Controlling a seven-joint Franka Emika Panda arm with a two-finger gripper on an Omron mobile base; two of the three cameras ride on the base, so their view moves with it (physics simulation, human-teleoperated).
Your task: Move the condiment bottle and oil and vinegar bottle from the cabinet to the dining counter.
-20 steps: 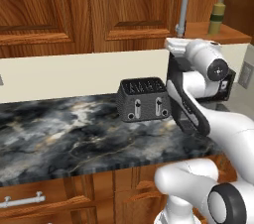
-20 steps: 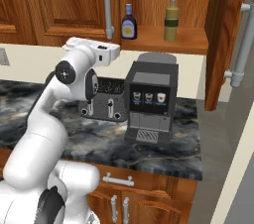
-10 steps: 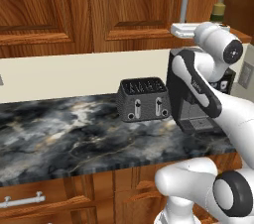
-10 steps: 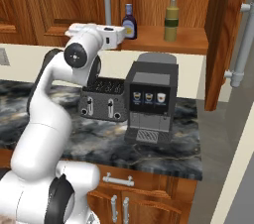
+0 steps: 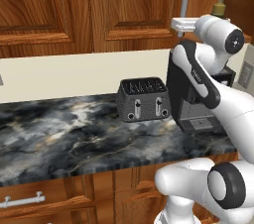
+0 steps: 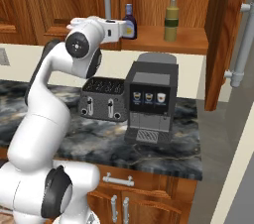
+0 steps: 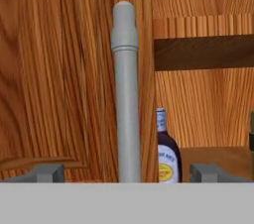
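The condiment bottle (image 6: 130, 21), dark with a blue cap and a pale label, stands on the shelf of the open cabinet (image 6: 168, 43). To its right is the taller olive-yellow oil and vinegar bottle (image 6: 172, 19), also seen at the far right of the left base view (image 5: 221, 8). My gripper (image 6: 123, 28) is raised to shelf height just left of the condiment bottle, open and holding nothing. In the hand view the fingertips (image 7: 47, 172) stand wide apart, with the condiment bottle (image 7: 166, 154) ahead and right of centre. The dining counter is out of view.
A grey bar handle (image 7: 126, 99) on the closed cabinet door rises straight ahead of the hand. A black toaster (image 6: 104, 99) and a coffee machine (image 6: 151, 101) stand on the marble kitchen top (image 6: 74, 139) below the shelf. The open cabinet door (image 6: 223, 44) hangs at the right.
The arm has moved the hand slightly up and to the right from above the toaster, close to the condiment bottle. The jaws stayed open.
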